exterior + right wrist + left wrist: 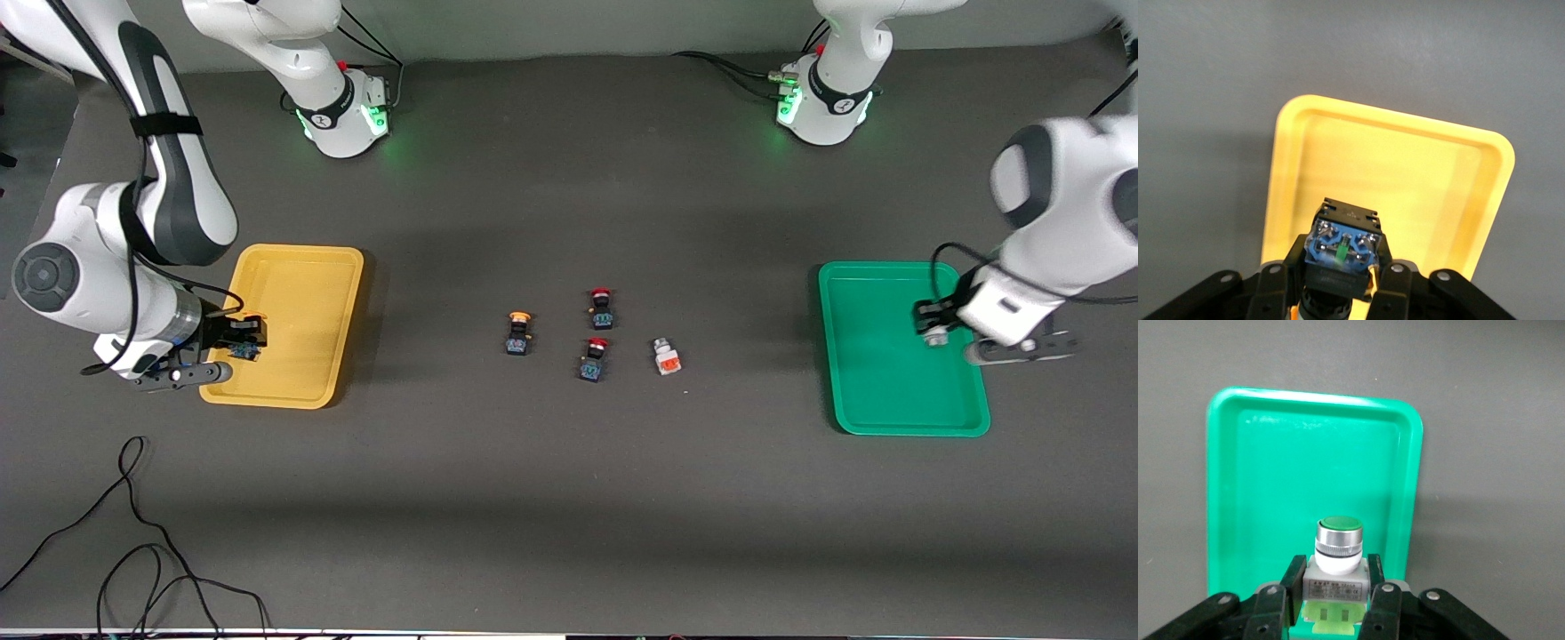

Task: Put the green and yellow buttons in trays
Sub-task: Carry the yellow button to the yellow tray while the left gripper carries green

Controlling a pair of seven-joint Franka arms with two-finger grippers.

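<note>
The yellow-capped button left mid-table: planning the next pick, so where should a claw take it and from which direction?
Grip the yellow-capped button by its black body, below the round cap, coming straight down from above. It lies on its side on open table, apart from the red-capped buttons, so both flat flanks look reachable.

red-capped buttons (601,308) (594,358) mid-worktop | white orange-faced button (666,357) beside nearer one | black cable (133,542) near camera edge

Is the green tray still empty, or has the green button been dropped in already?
Empty. The green tray shows bare floor; the left pincer, shut on the green button, hangs over it.
</note>
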